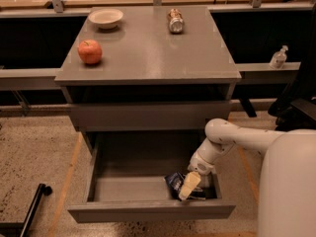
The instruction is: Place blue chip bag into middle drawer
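The task looks close to done. The grey table (148,53) has its middle drawer (148,212) pulled wide open below the closed upper drawer front (148,115). The white arm (237,138) reaches down into the drawer's right end. The tool (189,185) is low inside the drawer, at its front right corner, right on top of the blue chip bag (173,181). The bag appears to rest on the drawer floor there, inside the walls. Whether the tool clamps the bag or is free of it I cannot tell. By my judgement, what remains is to make sure the bag is released and to lift the arm clear of the drawer.

Counted: one table, two drawer fronts with one open, one arm, one tool, one chip bag. On the table top: one red apple (90,52), one pale bowl (105,18), one metal can (175,20) lying on its side. One pump bottle (279,58) stands on the ledge to the right
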Controlling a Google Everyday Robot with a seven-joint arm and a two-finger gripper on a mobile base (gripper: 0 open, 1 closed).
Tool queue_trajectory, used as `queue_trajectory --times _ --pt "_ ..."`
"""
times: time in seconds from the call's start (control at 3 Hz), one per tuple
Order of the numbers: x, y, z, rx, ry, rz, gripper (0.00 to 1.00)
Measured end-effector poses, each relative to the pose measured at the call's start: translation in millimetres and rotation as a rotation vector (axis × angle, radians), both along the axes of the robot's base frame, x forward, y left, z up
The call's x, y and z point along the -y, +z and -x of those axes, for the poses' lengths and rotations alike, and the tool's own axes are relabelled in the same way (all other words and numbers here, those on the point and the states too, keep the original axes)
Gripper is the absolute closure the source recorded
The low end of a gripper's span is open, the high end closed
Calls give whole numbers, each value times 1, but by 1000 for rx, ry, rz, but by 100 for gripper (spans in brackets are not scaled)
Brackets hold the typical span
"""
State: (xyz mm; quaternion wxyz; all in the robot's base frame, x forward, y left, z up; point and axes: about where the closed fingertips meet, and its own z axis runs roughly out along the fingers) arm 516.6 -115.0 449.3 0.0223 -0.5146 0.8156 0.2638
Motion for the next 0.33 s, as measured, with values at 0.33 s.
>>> queue_trajectory --times 0.33 --pt "0 0 0 0 0 0 0"
